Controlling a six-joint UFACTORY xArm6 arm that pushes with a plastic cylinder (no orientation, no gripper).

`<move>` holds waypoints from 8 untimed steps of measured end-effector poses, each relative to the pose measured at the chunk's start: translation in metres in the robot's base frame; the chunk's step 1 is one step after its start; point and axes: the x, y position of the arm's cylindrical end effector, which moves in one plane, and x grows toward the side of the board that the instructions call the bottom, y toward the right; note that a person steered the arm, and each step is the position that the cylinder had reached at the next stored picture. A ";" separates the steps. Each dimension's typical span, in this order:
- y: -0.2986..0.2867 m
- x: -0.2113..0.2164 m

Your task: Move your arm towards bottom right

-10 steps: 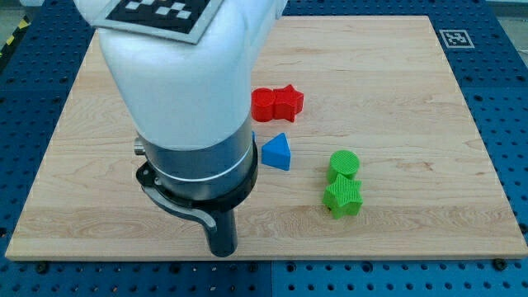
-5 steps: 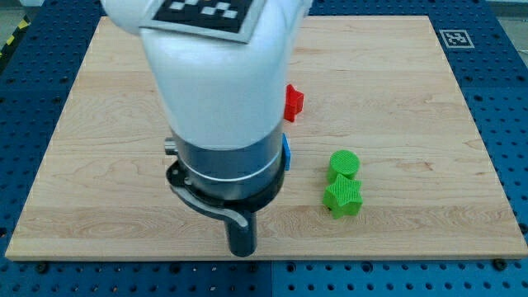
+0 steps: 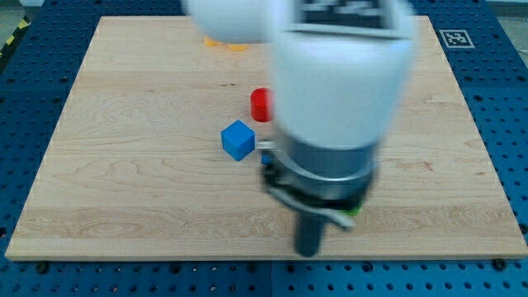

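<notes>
Wooden worktop carries a blue cube and a red block, both up and to the left of my tip, well apart from it. Green shows just beside the rod at its right, mostly hidden. No gripper here: only a stiff, blurred rod holding nothing, with its end near the bottom edge, right of centre. Such small blocks would likely slide easily.
</notes>
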 end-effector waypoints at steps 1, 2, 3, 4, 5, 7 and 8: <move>0.021 0.001; 0.050 0.000; 0.149 -0.001; 0.194 -0.001; 0.195 -0.025; 0.176 -0.048; 0.175 -0.048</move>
